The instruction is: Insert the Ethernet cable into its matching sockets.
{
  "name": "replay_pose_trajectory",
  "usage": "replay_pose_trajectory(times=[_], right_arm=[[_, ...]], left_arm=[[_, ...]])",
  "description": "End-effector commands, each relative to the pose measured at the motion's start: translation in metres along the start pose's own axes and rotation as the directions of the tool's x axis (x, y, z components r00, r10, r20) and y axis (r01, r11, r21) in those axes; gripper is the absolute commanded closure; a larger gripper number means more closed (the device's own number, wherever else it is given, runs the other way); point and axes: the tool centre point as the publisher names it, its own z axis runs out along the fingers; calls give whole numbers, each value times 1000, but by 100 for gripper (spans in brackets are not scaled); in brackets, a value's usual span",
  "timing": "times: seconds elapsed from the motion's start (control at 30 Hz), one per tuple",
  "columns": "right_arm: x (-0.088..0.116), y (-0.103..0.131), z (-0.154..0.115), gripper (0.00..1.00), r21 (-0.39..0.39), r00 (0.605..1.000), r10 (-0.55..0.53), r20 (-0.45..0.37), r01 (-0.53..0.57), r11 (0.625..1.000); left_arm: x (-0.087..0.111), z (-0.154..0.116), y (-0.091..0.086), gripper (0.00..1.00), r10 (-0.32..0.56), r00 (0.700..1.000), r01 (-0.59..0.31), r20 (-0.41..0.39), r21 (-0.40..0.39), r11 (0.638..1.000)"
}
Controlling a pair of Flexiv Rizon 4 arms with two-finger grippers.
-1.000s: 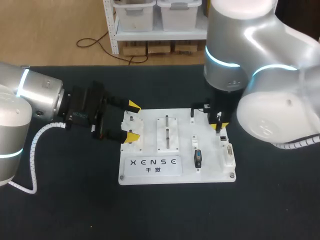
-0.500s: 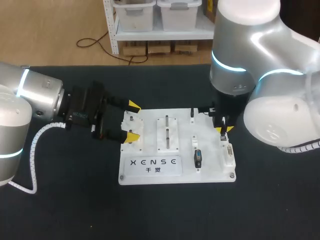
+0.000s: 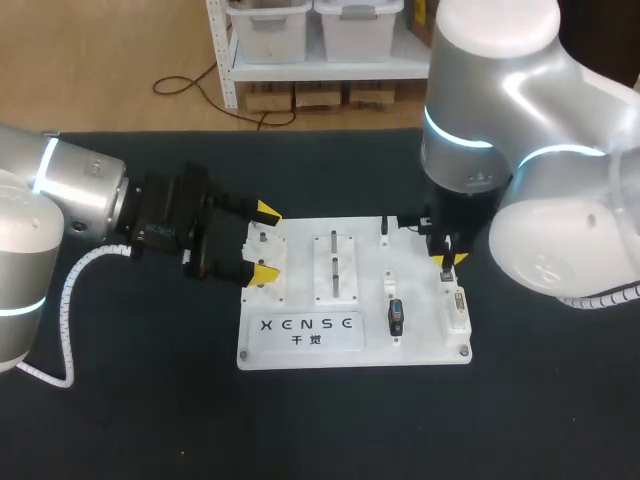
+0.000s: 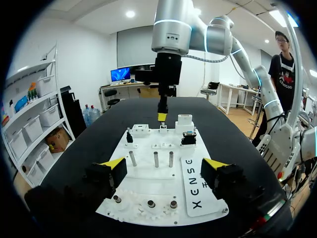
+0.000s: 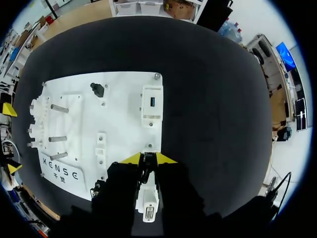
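Observation:
The white connector board (image 3: 430, 330) lies mid-table. My right gripper (image 3: 443, 260) hangs straight down over the board's right edge. In the right wrist view this gripper (image 5: 147, 159) is shut on a small dark plug (image 5: 147, 164). The plug sits just above a small white socket block (image 4: 163, 128), which stands between two larger white blocks (image 5: 152, 106) (image 5: 147, 201). No cable behind the plug shows. My left gripper (image 3: 264, 240) is open at the board's left end, one finger on each side of the gear block, touching nothing. From the left wrist view, my left gripper (image 4: 163, 171) faces across the board (image 4: 148, 183).
On the board stand upright metal pegs (image 3: 333, 265), a small black plug (image 3: 385, 232), a black connector (image 3: 395, 318) and a labelled plate (image 3: 305, 332). Dark tabletop surrounds the board on all sides.
My right arm shifted a little to the right and lowered its gripper towards the board's right edge, then held still. The left arm has not moved.

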Motion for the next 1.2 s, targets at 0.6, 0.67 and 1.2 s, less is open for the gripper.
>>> replay_pose_trajectory(times=[0.6,0.67,1.2], right_arm=[[-1,-2,6,100,-10,1000,-2,1,2,1000],[-1,-2,7,100,-12,1000,-3,2,3,1000],[-2,1,15,100,-18,1000,-10,-7,10,1000]], left_arm=[[1,1,0,0,1,1000,-1,2,-1,1000],[1,1,0,0,1,1000,-1,2,-1,1000],[1,1,0,0,1,1000,-1,2,-1,1000]])
